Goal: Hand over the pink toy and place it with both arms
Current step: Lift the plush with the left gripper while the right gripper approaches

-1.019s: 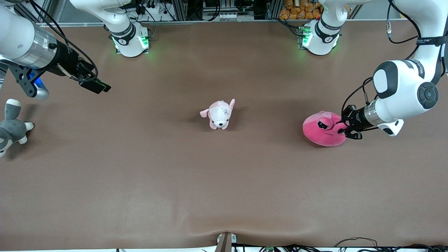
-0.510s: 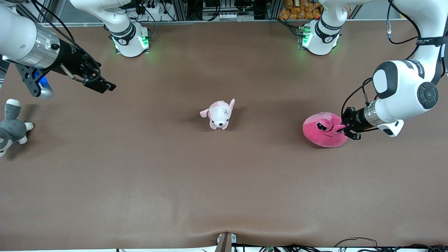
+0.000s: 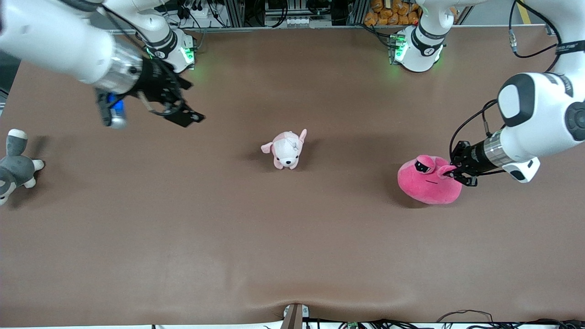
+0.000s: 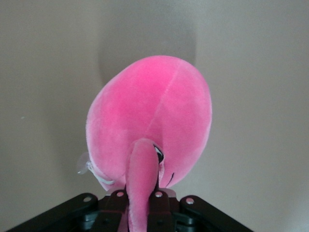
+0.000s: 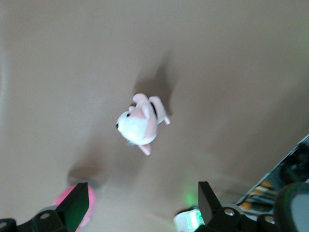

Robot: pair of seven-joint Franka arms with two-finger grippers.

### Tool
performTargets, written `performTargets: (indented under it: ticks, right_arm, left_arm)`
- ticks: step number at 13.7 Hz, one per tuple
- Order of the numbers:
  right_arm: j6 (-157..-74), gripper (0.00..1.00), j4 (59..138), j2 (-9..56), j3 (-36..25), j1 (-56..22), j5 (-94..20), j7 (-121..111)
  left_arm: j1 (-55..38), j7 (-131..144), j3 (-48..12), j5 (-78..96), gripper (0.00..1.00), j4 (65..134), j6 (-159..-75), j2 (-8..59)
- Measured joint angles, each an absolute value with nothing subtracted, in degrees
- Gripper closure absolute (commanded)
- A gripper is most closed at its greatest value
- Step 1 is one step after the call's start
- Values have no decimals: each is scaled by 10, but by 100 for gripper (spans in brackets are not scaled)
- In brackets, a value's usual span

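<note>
Pinching the hot-pink, half-lidded pink toy (image 3: 428, 184) is the left pincer (image 3: 453, 172); the right pincer (image 3: 180, 112) hangs spread.

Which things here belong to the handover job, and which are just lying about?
Job: pink toy, pinched by the shut left gripper; open right gripper, up over the table.
Lying about: dog plush; grey-and-white plush.

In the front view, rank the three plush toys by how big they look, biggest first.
1. pink toy, clearly largest.
2 and 3. dog plush and grey-and-white plush: unsure, since the grey one is cut off by the picture's edge.
</note>
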State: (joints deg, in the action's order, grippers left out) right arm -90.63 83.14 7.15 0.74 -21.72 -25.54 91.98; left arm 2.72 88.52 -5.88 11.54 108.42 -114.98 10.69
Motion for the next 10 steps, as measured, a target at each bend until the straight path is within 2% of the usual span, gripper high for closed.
performTargets:
  ticks: [4, 10]
  right_arm:
    - [-1002, 0, 831, 90, 8, -262, -279, 1084]
    - [-1130, 0, 832, 136, 8, -339, -292, 1229]
  left_arm:
    - [19, 885, -74, 116, 100, 1009, -1069, 106]
    - [-5, 896, -124, 118, 100, 926, -1013, 106]
